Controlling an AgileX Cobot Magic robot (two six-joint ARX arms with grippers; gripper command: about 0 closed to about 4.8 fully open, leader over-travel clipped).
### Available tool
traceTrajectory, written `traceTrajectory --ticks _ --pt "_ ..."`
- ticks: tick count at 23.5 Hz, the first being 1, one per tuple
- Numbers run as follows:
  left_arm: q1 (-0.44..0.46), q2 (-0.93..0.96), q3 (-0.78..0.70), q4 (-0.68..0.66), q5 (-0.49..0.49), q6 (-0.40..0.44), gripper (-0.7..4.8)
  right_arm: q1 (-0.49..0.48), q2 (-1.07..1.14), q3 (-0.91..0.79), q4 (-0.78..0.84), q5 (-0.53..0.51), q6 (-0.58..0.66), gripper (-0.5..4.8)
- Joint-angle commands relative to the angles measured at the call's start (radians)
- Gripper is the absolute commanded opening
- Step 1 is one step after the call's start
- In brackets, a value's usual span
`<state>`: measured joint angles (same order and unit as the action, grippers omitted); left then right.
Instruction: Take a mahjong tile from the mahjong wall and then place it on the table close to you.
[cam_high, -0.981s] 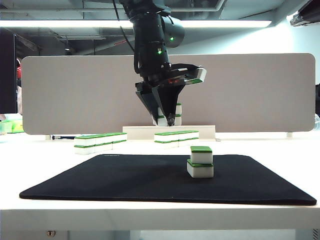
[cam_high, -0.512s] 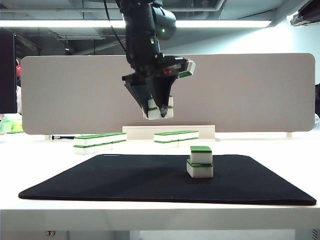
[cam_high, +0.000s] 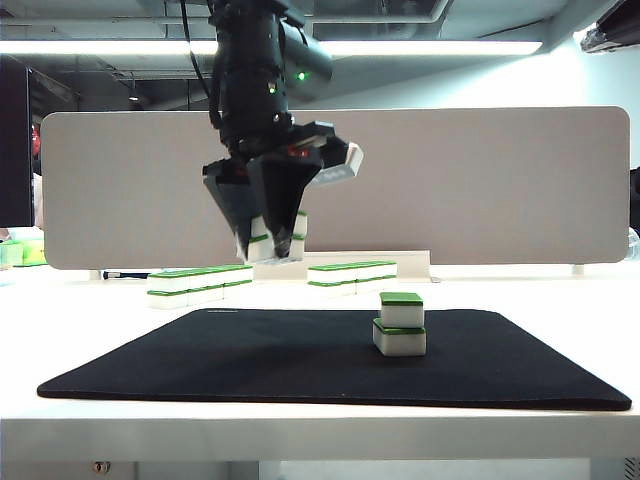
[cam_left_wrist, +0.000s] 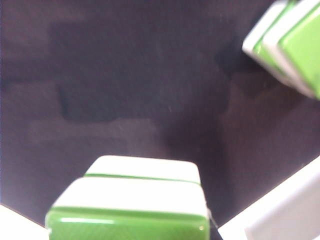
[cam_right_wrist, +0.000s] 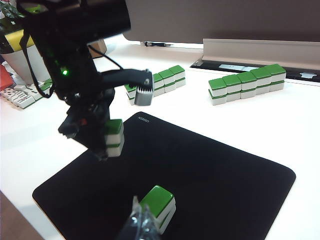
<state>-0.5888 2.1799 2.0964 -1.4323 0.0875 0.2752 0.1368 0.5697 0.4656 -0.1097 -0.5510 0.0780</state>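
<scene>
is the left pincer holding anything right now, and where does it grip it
The left pincer holds a two-high stack of mahjong tiles, clamped by its sides, above the black mat.

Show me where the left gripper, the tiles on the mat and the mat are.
left gripper (cam_high: 268, 250), exterior view, between its fingertips, shut on a tile pair.
tiles on the mat (cam_high: 401, 326), exterior view, front face of the stack.
mat (cam_high: 250, 355), exterior view, bare black surface.
</scene>
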Motion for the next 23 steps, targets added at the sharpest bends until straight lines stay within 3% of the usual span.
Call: traceTrajectory --ticks 1,7,12,23 --pt "-0.01 -0.013 -0.034 -0.003 0.004 0.003 1.19 0.0 -0.002 0.002 0.016 -0.001 0.0 -0.01" --pt "-0.055 -0.011 -0.084 0.116 -0.002 0.071 1.19 0.0 -0.002 0.002 0.017 -0.001 0.0 -0.01" --pt "-0.096 0.002 -0.084 0.145 -0.069 0.213 1.19 0.0 -0.002 0.002 0.016 -0.001 0.0 -0.01" --pt "-0.14 0.066 -0.086 0.134 -0.018 0.256 1.19 0.0 -0.002 0.002 0.017 0.0 0.0 -0.01"
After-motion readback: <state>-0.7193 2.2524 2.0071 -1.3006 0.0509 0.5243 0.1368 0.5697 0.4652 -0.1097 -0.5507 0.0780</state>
